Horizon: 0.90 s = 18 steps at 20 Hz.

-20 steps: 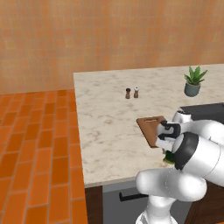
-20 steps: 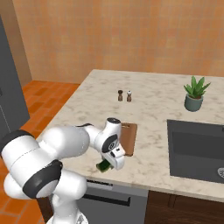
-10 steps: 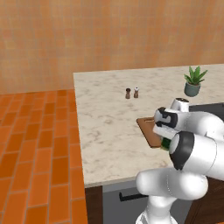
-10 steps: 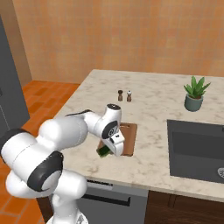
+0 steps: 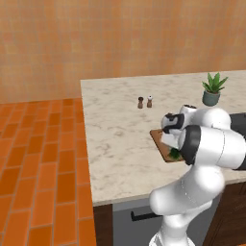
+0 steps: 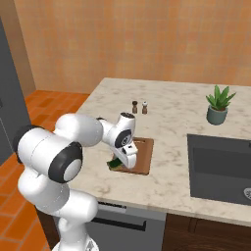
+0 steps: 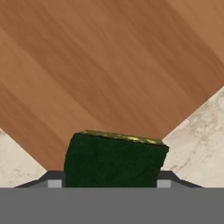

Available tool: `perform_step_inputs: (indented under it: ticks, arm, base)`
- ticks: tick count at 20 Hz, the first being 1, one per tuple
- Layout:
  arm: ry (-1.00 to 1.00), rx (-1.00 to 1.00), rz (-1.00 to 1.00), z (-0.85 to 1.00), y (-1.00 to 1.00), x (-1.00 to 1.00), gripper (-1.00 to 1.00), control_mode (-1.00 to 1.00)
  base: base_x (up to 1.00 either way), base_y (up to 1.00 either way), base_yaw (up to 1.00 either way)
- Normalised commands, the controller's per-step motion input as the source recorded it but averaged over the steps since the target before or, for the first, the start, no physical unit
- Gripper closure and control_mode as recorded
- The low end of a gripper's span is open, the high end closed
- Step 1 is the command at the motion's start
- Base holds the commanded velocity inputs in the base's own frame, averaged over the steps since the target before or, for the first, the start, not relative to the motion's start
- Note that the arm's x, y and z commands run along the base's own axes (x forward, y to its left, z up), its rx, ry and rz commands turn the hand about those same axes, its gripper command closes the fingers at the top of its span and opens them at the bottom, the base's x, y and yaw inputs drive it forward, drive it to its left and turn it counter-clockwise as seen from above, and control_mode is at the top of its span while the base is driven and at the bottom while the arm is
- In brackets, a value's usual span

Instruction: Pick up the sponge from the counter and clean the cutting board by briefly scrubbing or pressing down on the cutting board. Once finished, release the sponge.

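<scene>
The pick-up looks done: the end effector [image 6: 123,162] is clamped on the sponge [image 7: 114,159], holding it over the near corner of the cutting board [image 6: 142,153] on the worktop [image 6: 171,105]. Scrubbing and letting go are, I judge, yet to come. From here I can't tell whether the sponge touches the wood; the arm covers much of the board, and the fingertips are barely visible.

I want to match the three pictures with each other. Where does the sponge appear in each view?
Left base view: sponge at centre right, a green patch on the cutting board, beside the white arm.
Right base view: sponge just below centre, at the board's near-left corner.
Hand view: sponge at bottom centre, between the finger tips, over the board.
Shared landmark: the cutting board.
</scene>
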Motion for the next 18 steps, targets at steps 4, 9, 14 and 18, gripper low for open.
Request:
perform_step_inputs:
  ticks: [4, 9, 14, 18]
  arm:
    - [0.00, 0.00, -0.02, -0.42, 0.37, 0.02, 1.00, -1.00]
    - [0.00, 0.00, 0.00, -0.58, 0.00, 0.03, 1.00, -1.00]
    - [0.00, 0.10, -0.05, 0.14, -0.34, 0.21, 1.00, -1.00]
    - [0.00, 0.04, -0.03, -0.08, -0.62, 0.01, 1.00, -1.00]
  base:
    - [0.00, 0.00, 0.00]
    - [0.00, 0.00, 0.00]
    - [0.00, 0.00, 0.00]
    - [0.00, 0.00, 0.00]
